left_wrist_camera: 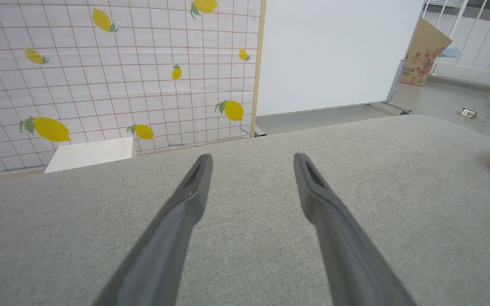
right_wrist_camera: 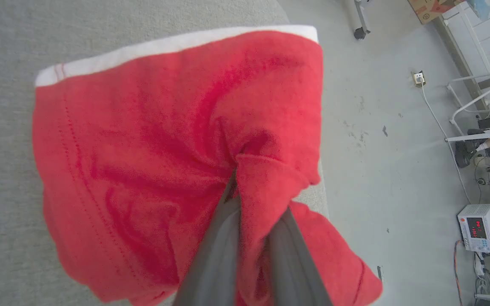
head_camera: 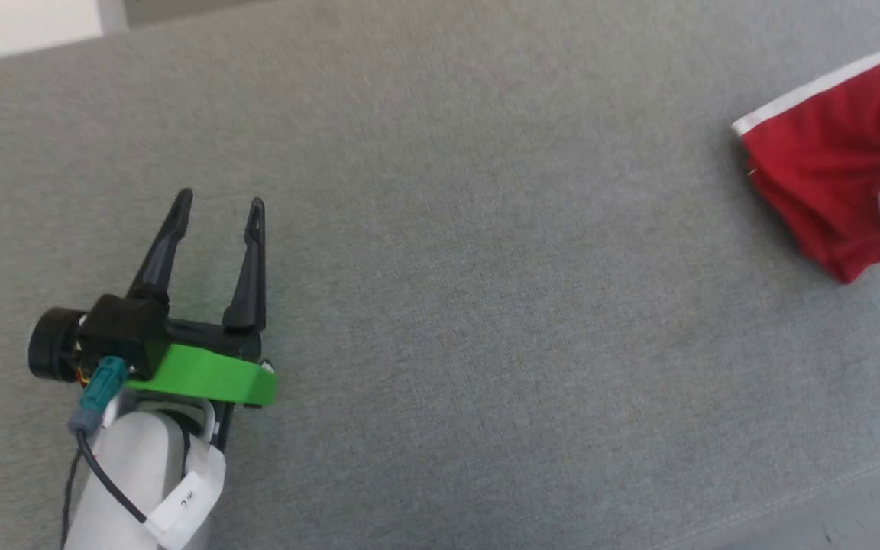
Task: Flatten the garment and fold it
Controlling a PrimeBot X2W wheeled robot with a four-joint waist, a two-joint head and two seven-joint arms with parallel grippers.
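Left tool [head_camera: 220,200] hovers over the bare grey desk [head_camera: 486,305] with its two fingers spread wide and nothing between them, pointing away from the robot. The garment [head_camera: 814,160] lies well apart from it, far off to its right, folded at the desk's right edge. In the right wrist view part of the red cloth reaches past that edge, with the floor [right_wrist_camera: 377,106] behind it. Right tool [right_wrist_camera: 251,204] is plainly the nearer one: its fingers are pinched close on a raised fold of red cloth near the middle of the bundle. The white band [right_wrist_camera: 164,46] marks the garment's far side and runs across that tool's line of reach. To my eye the flattening and folding are already done, and the next move likely turns on letting go of the cloth, leaving it at the desk's right side.
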